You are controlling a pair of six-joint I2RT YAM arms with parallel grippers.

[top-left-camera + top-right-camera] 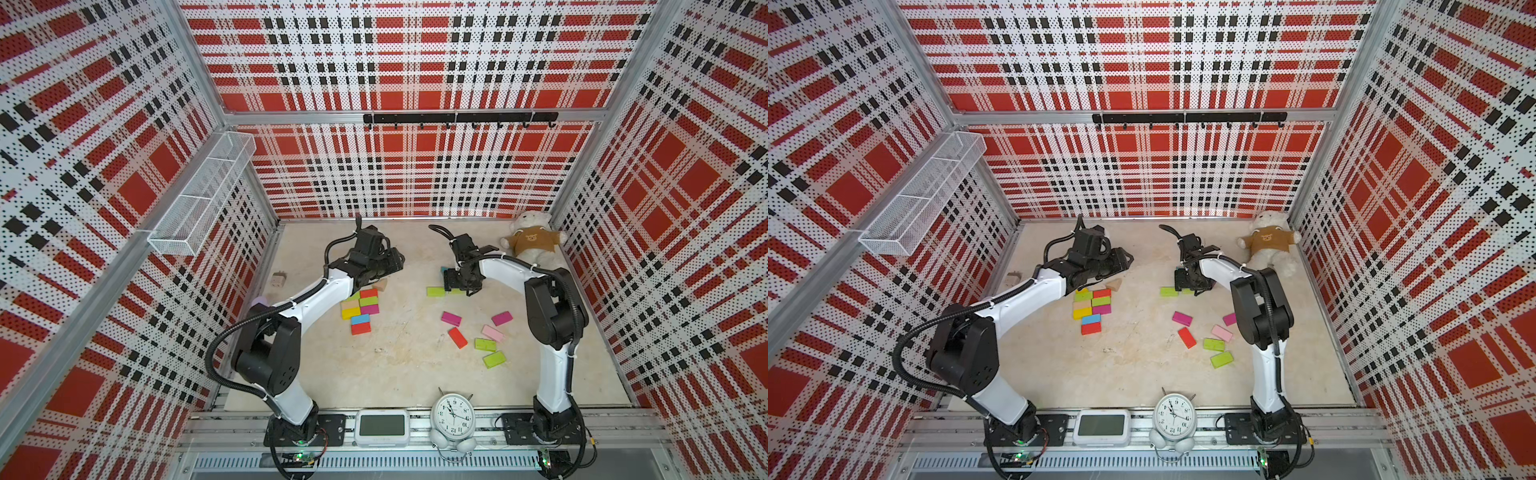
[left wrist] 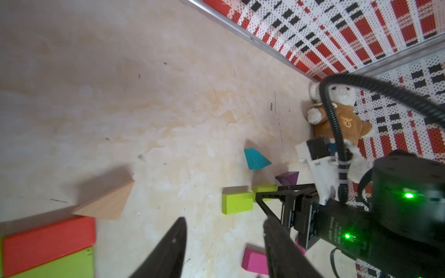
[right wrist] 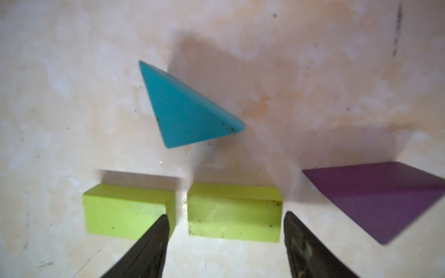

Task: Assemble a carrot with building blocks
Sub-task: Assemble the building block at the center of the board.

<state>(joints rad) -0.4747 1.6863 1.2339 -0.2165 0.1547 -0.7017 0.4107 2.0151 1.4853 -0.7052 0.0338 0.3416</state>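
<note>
Here the right gripper (image 3: 226,215) hangs with its jaws well apart and nothing held, one tip on either side of a lime block (image 3: 233,211) that lies flat on the floor (image 3: 72,96). We judge the step in hand to be moving off that block, now set down and let go. One finger (image 3: 156,240) sits over the narrow gap to a second lime block (image 3: 125,211). So we would go straight up first, so as not to nudge the neighbour. The purple triangle (image 3: 375,197) on the other side is near but apart, and the teal triangle (image 3: 185,108) lies just beyond.

The left gripper (image 2: 222,222) is likewise parted and empty, above bare floor near the tan triangle (image 2: 108,202). In a top view the packed cluster of blocks (image 1: 369,301) lies just beside it, and the loose blocks (image 1: 457,337) lie scattered well apart from that cluster.
</note>
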